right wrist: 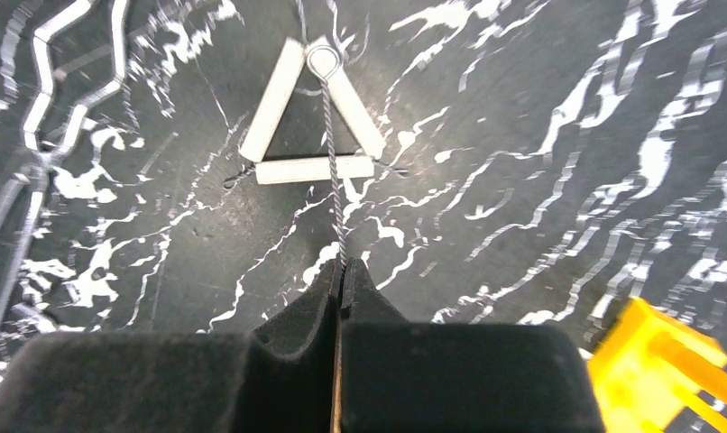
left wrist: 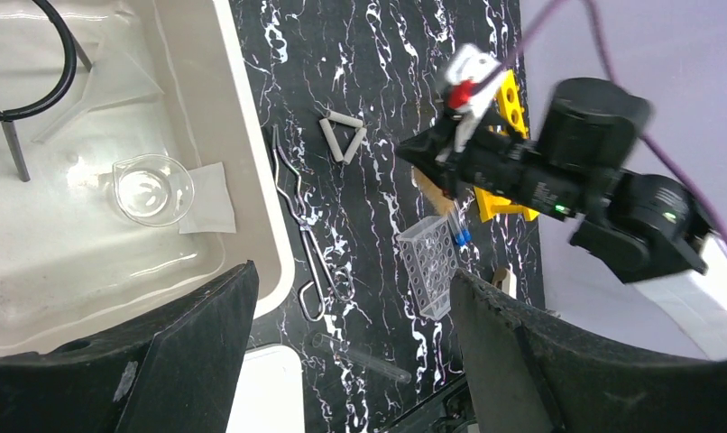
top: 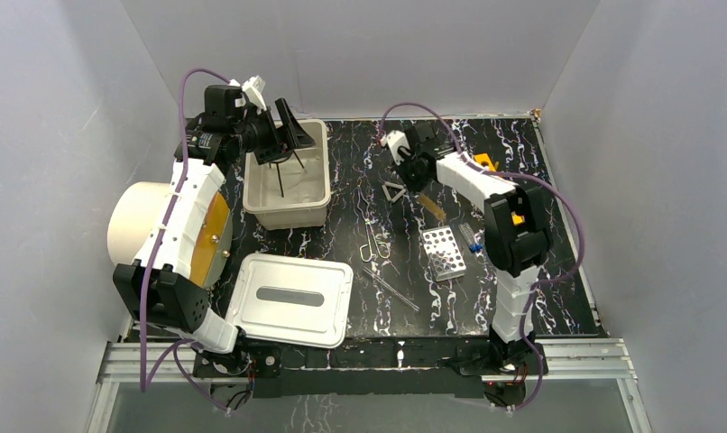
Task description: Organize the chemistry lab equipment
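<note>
My right gripper [right wrist: 340,271] is shut on the thin twisted wire of a tan-bristled brush, which lies low over the black marbled table [top: 405,185]. My left gripper [left wrist: 351,361] hangs open and empty above the cream bin [top: 288,215]. That bin holds a clear glass dish [left wrist: 152,189] and a black ring stand [left wrist: 35,72]. Wire metal tongs [top: 371,236], a glass tube [top: 391,289], the silver perforated rack [top: 443,252], blue-capped vials [top: 474,242] and the yellow rack [top: 484,162] sit on the table.
A big cream cylinder [top: 139,221] stands at the left beside the left arm. The bin's white lid [top: 292,298] lies flat near the front edge. Grey walls close in the table on three sides.
</note>
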### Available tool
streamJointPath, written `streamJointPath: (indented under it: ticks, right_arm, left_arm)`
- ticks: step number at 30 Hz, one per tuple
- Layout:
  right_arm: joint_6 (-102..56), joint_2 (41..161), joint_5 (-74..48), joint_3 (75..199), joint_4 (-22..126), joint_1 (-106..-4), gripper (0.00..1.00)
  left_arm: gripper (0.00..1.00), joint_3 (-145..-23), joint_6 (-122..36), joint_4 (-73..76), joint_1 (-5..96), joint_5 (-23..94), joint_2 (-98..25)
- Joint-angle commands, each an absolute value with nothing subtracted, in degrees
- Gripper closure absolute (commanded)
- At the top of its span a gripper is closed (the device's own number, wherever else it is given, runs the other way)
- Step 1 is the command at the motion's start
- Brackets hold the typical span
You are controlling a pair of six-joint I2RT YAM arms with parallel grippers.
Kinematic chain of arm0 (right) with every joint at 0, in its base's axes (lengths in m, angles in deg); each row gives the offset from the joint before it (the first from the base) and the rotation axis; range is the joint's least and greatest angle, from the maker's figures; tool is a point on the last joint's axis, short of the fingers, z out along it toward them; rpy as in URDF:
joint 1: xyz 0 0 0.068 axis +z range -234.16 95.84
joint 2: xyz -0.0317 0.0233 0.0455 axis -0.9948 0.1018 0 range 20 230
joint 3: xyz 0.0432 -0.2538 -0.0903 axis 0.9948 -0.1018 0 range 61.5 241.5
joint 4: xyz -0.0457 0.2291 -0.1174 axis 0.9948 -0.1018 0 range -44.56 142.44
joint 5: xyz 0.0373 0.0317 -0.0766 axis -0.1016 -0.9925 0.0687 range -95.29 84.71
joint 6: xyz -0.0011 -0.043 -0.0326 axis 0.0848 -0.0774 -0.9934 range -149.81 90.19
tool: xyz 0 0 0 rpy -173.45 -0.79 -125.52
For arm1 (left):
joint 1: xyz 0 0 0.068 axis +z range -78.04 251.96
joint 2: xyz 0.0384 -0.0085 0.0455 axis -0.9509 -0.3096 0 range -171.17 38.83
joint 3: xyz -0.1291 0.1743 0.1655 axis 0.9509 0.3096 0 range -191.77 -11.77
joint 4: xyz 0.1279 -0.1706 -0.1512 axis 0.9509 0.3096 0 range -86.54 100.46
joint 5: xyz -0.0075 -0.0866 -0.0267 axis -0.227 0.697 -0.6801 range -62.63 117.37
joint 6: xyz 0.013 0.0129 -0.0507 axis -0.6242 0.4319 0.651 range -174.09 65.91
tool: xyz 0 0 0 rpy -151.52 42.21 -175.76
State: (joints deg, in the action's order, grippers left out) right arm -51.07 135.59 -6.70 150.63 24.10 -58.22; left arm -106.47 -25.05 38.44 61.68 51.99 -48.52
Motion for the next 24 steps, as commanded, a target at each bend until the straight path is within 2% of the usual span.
streamJointPath:
  ticks: [1,7,14,20,24]
  right_arm:
    - [-49.3,126.1,-6.9,151.2,28.8,-58.3,0.95]
    - [-40.9,121.3,-13.3,153.9,30.3,-58.3,0.96]
    - [-13.7,116.8,-11.6,154.6,42.4,-56.0,0.96]
    - [3.2,119.1,-8.5,160.0,44.2,-51.9,0.96]
    - [7.2,123.9,-2.8,166.6,41.6,-47.2,0.97]
  left_arm:
    - [0.23,-108.1,-24.4,38.0,61.7,53.0,-46.8]
    - [0.23,-105.6,-23.2,38.3,61.7,50.0,-44.7]
    - [0.23,-101.6,-21.8,38.4,61.7,43.1,-40.4]
    - [0.23,-99.3,-21.7,39.0,61.7,37.5,-36.0]
    - [0.23,-97.6,-21.0,37.5,61.7,33.8,-32.5]
